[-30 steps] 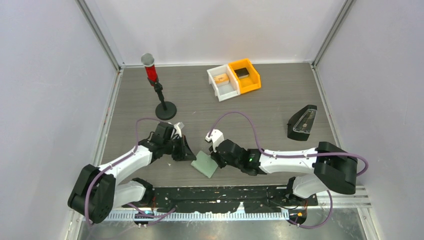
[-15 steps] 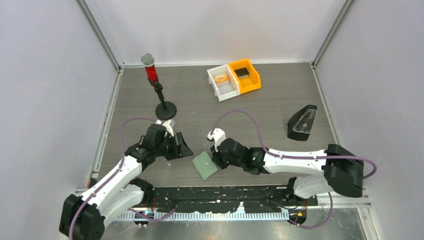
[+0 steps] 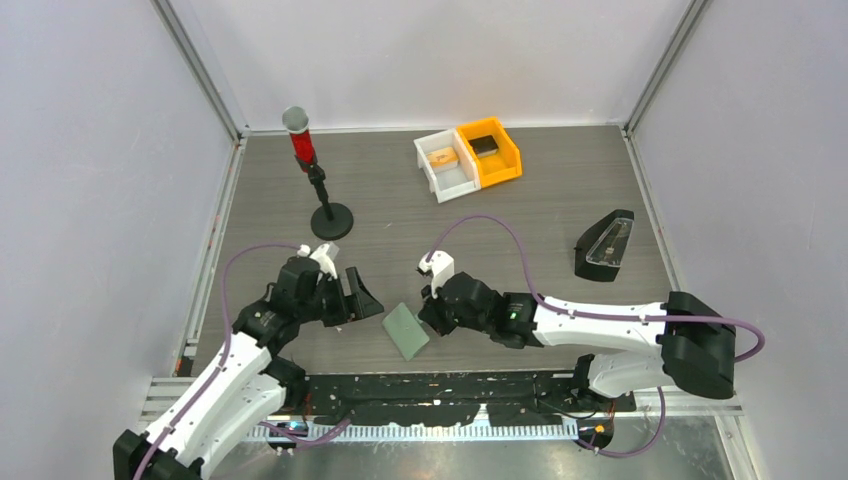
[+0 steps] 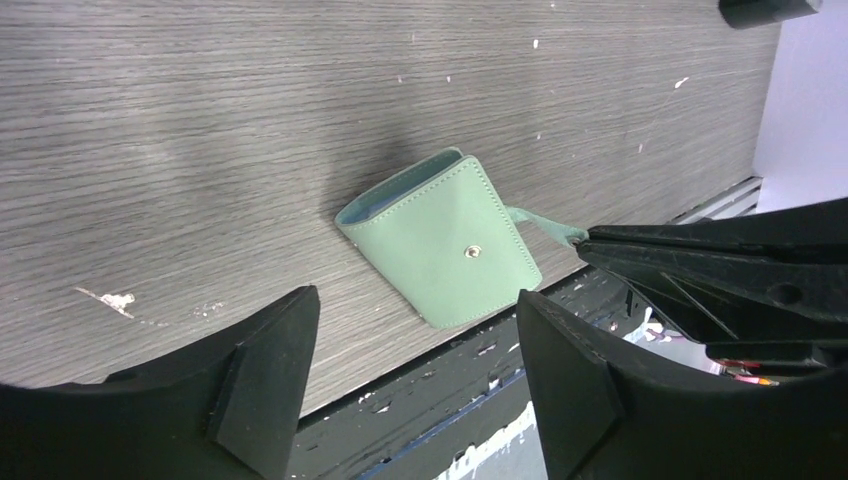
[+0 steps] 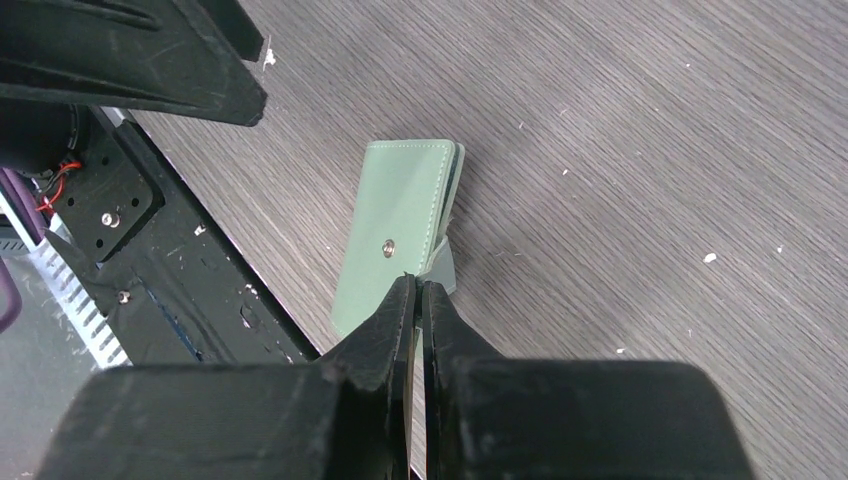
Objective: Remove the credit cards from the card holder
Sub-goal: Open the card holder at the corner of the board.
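Observation:
The card holder (image 3: 405, 330) is a pale-green sleeve, folded shut with a snap stud on top, lying near the table's front edge (image 4: 440, 240) (image 5: 400, 225). My right gripper (image 3: 428, 318) (image 5: 415, 282) is shut on its small side tab (image 5: 443, 268) (image 4: 545, 225) from the right. My left gripper (image 3: 362, 300) (image 4: 415, 300) hovers open just left of the holder, apart from it, with nothing between its fingers. The credit cards are hidden; only a bluish edge shows inside the fold (image 4: 400, 185).
A red-topped stand on a round black base (image 3: 318, 190) is at the back left. A white bin (image 3: 468, 180) holding a small tan object and an orange bin (image 3: 503, 166) holding a black block sit at the back. A black device (image 3: 605, 245) lies right. A black rail (image 3: 440, 385) lines the front edge.
My left gripper has opened wide and drawn back to the left, away from the holder. The right gripper stays shut on the tab and has turned the holder slightly.

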You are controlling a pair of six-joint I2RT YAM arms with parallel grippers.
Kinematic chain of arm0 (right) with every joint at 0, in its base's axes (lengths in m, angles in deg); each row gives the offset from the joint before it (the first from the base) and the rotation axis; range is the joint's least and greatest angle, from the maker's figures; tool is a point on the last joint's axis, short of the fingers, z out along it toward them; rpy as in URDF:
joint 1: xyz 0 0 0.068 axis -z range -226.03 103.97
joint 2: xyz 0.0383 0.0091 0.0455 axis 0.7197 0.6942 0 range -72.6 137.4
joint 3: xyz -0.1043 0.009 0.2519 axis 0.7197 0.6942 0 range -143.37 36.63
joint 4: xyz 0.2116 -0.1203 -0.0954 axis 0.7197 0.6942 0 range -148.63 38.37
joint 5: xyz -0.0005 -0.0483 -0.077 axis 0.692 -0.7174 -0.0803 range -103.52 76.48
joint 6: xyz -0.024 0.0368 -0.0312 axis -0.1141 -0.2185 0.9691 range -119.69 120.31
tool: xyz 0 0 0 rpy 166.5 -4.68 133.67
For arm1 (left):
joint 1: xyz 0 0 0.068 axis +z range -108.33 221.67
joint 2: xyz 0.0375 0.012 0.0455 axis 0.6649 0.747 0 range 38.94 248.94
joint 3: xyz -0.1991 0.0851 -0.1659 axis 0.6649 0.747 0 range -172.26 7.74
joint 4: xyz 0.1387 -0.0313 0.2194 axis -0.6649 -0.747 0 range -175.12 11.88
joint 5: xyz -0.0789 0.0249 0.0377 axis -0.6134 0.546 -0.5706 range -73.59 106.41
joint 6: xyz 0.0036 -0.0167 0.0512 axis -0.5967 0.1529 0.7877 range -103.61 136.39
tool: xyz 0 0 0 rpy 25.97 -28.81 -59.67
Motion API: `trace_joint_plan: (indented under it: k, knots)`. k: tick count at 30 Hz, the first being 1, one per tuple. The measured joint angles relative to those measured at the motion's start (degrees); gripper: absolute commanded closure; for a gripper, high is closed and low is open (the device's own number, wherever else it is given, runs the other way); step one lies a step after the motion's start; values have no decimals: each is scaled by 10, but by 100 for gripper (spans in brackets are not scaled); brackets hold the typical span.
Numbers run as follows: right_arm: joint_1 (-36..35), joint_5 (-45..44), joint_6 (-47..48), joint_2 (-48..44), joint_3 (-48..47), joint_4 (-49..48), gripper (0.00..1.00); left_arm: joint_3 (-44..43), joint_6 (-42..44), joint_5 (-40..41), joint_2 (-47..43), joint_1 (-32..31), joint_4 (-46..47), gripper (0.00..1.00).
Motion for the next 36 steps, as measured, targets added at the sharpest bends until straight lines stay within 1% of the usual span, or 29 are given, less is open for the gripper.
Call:
trace_joint_plan:
  k: [5,11,18,24,30,36]
  knots:
    - [0,-9,-13,-7,0,2,95,5,-16,-7,-29,0,5,22]
    - [0,-8,-27,-26,0,3,95,17,-35,-33,-20,0,28,23]
    - [0,-2,-48,-37,2,-18,95,47,-57,-53,8,0,87,25]
    - [1,-3,-62,-40,28,-52,95,57,-65,-67,77,0,141,29]
    - [4,-34,-73,-54,44,-50,95,73,-66,-70,97,0,176,34]
    - [17,-48,-82,-81,71,-51,95,85,-65,-70,90,0,183,29]
